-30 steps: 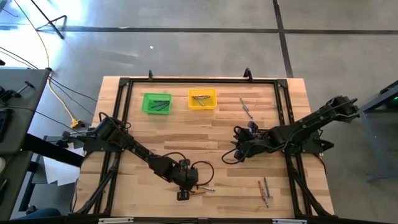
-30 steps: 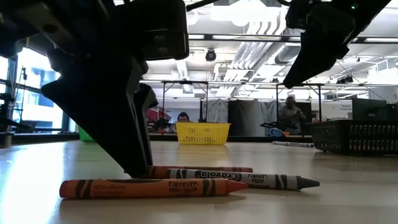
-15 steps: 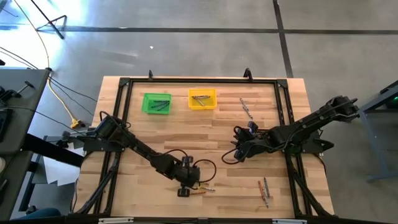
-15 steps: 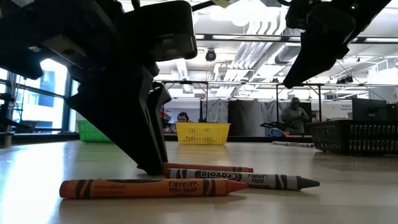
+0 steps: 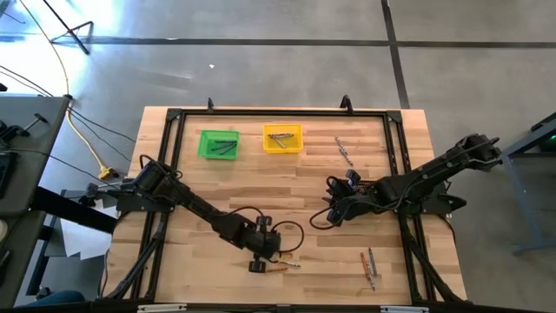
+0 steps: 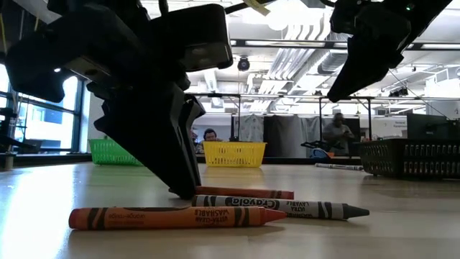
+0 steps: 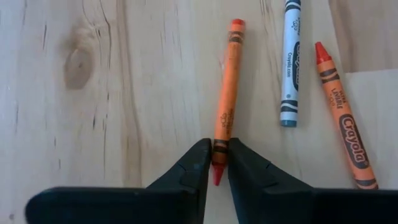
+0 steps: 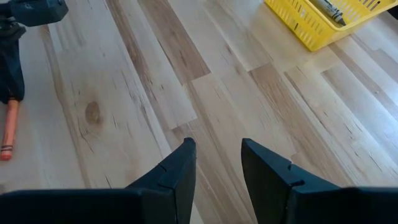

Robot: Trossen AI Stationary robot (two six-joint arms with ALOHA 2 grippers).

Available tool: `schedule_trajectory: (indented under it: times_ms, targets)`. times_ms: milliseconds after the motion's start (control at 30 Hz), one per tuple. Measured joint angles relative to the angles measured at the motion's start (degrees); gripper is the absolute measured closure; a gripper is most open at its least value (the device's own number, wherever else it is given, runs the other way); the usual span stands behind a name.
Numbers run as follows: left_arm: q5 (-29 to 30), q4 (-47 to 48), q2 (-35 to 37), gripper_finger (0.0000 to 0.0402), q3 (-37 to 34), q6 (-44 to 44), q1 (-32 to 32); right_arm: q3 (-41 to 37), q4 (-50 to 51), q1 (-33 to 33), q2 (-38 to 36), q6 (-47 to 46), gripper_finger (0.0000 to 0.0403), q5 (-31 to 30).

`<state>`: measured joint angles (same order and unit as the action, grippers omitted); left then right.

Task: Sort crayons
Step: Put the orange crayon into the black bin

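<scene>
Left gripper [image 7: 219, 163] jaws pinched; right gripper [image 8: 216, 163] jaws apart

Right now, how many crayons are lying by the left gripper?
3. One orange crayon has its tip between the left gripper fingers, the grey crayon lies beside it, and a second orange crayon lies beyond that. The arm may hide others.

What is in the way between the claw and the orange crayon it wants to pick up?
Nothing visible. In the left wrist view the left gripper already has its two fingers on either side of the pointed end of the orange crayon, with only bare wood around it. The grey crayon lies off to one side.
</scene>
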<state>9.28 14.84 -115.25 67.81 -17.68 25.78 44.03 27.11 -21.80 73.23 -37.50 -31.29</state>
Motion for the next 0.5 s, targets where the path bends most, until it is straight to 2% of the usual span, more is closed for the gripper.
schedule_trajectory:
  times_ms: [200,500]
  targets:
    - [-2.3,0.4,-1.8,0.0394,0.1,-3.4,-0.1,0.0,0.0,0.0,0.0,0.0,0.0281,0.0]
    - [-2.0,0.1,-1.2,0.04,0.0,-7.2,-0.1,0.0,0.0,0.0,0.0,0.0,0.0281,0.0]
